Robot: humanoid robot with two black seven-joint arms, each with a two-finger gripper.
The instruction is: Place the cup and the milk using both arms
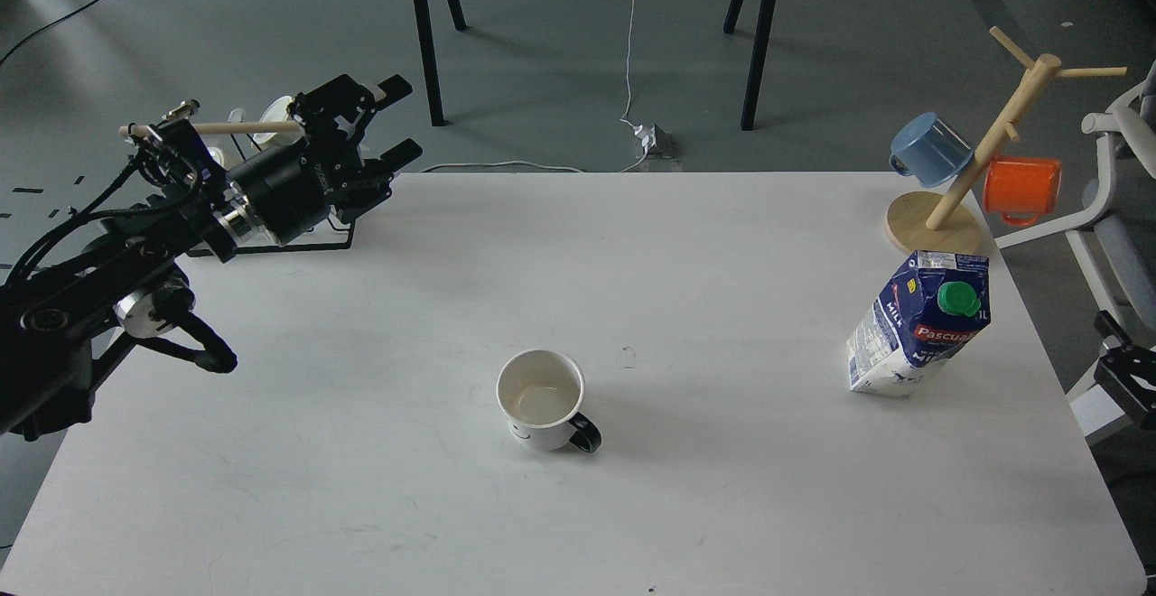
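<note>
While the cup [541,400] stands upright mid-table, well apart from my left gripper [397,123] and nearer me than its fingers, I plan a sideways approach that avoids the black handle [585,433] on its near right. Those 2 fingers are spread wide, holding nothing. The milk [919,323] stands far to their right, near the mug tree [971,172]. My right gripper is partly in view.

Cup [540,399] upright at desk [361,488] centre, handle toward near-right. Milk [919,325] stands well right of it. Left gripper [402,122] fingers parted, empty, over far-left corner.
</note>
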